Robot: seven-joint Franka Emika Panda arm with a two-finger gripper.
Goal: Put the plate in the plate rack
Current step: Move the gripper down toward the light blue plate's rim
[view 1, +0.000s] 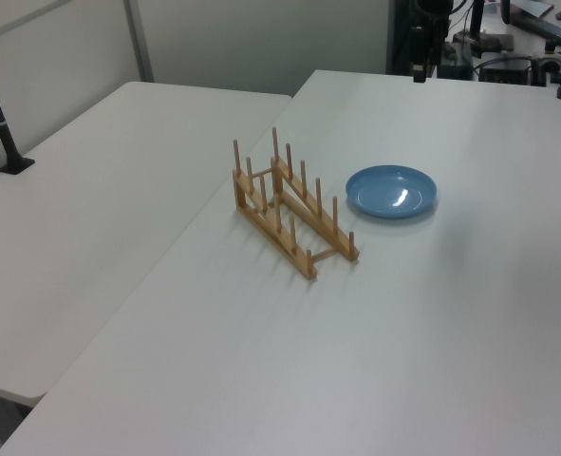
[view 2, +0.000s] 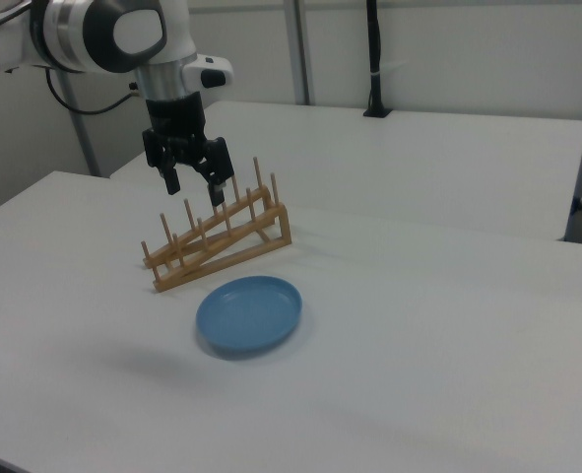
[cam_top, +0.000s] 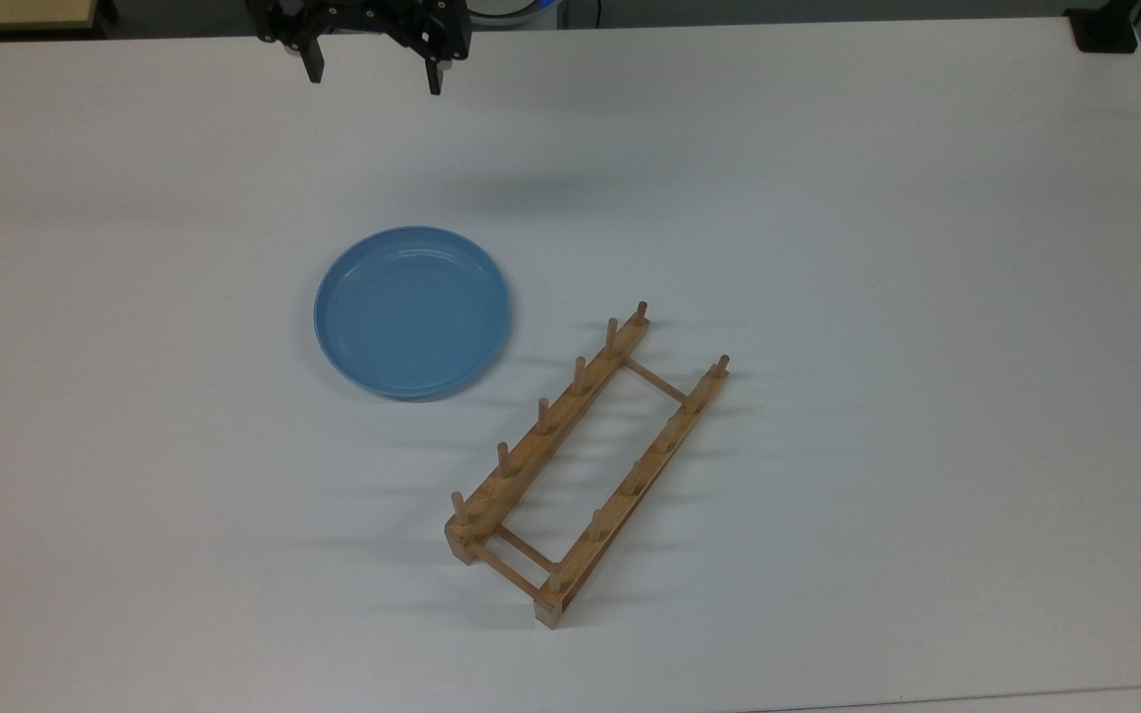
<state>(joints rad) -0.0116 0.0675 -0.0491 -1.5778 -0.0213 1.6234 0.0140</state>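
A plain white counter [cam_top: 878, 198] carries two things. The light-blue plate [cam_top: 412, 312] lies flat on it, rim up, a little toward nine o'clock of the middle in the top view. The wooden plate rack [cam_top: 585, 465] stands on the counter at about four o'clock from the plate, close by but apart from it, running slantwise from seven toward one o'clock, its pegs upright.
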